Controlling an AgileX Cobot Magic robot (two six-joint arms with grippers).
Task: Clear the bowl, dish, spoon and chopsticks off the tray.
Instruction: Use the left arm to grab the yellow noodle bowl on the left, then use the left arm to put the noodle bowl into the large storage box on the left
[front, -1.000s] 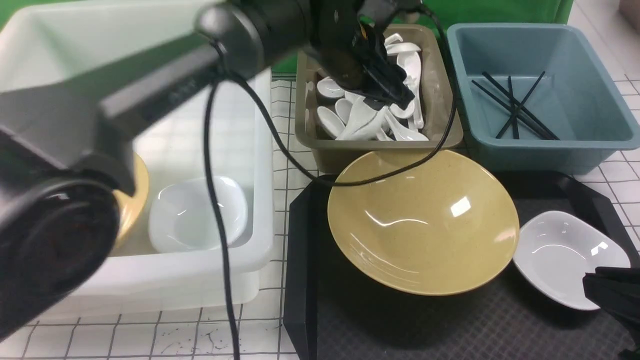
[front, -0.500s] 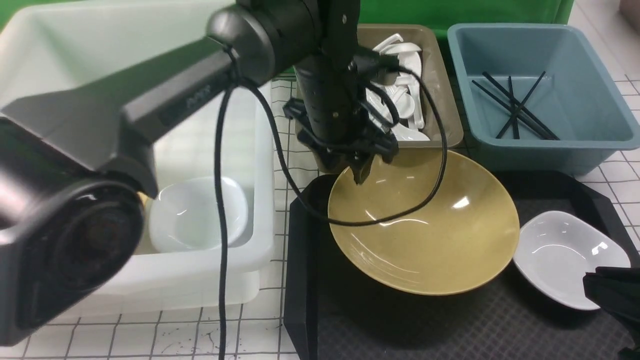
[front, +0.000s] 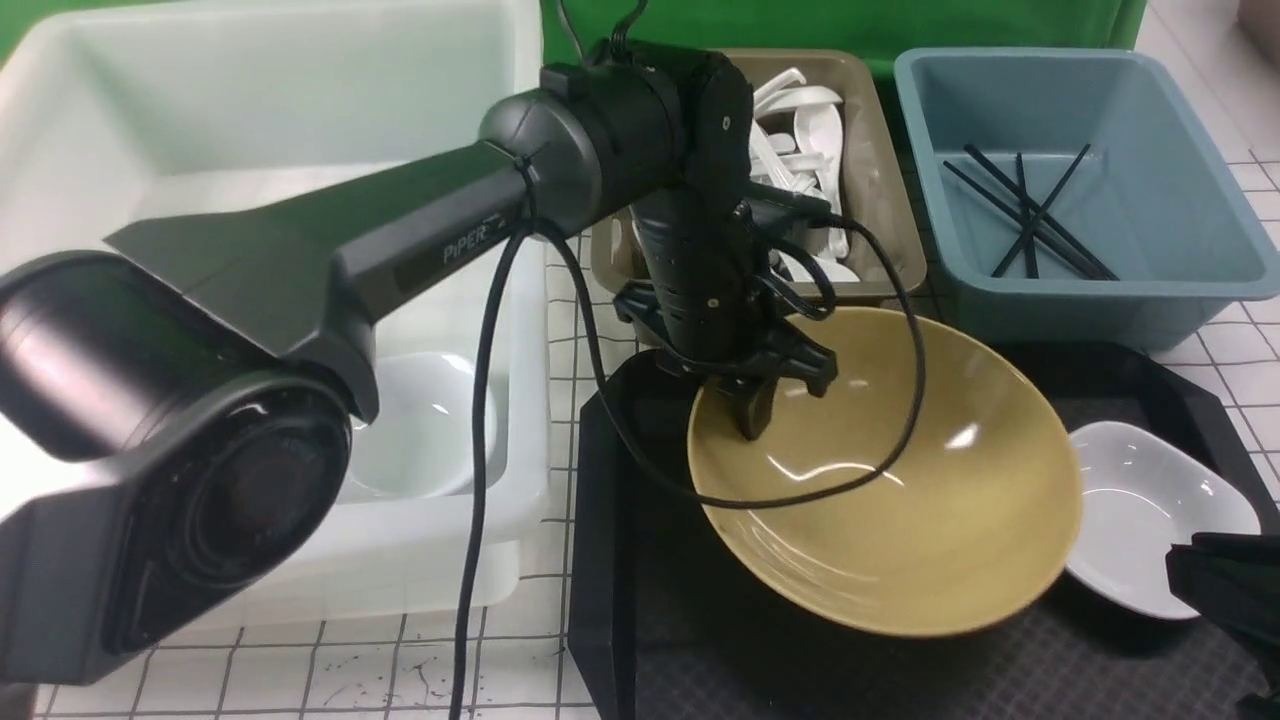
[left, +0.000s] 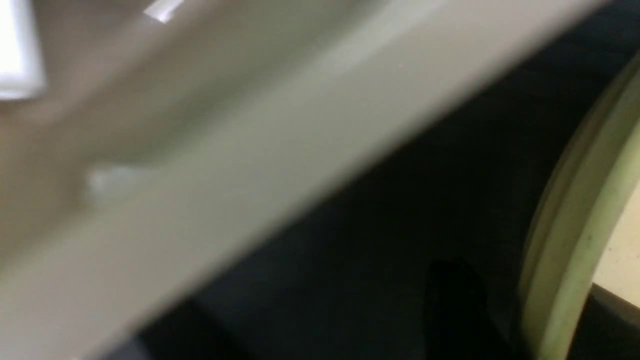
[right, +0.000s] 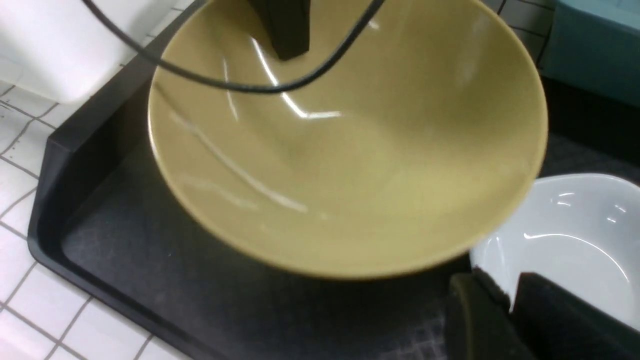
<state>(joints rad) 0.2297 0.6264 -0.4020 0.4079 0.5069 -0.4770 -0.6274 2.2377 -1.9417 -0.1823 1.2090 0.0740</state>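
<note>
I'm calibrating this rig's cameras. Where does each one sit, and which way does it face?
Front view: between the arms, looking forward and down at the black plastic tray; the left arm crosses it, left gripper at the mustard-yellow bowl.
Left wrist view: blurred close-up of the bowl's rim; one dark finger shows.
Right wrist view: over the tray's right side, facing the bowl and small white dish; right gripper shows.
Shared: front and right wrist both see bowl, dish, tray.

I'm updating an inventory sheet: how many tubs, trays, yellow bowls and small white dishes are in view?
Tubs: 3, the white tub, olive tub, blue tub
Trays: 1, the black tray
Yellow bowls: 1, the bowl
White dishes: 2, the dish on the tray, another dish in the white tub
Total: 7
</note>
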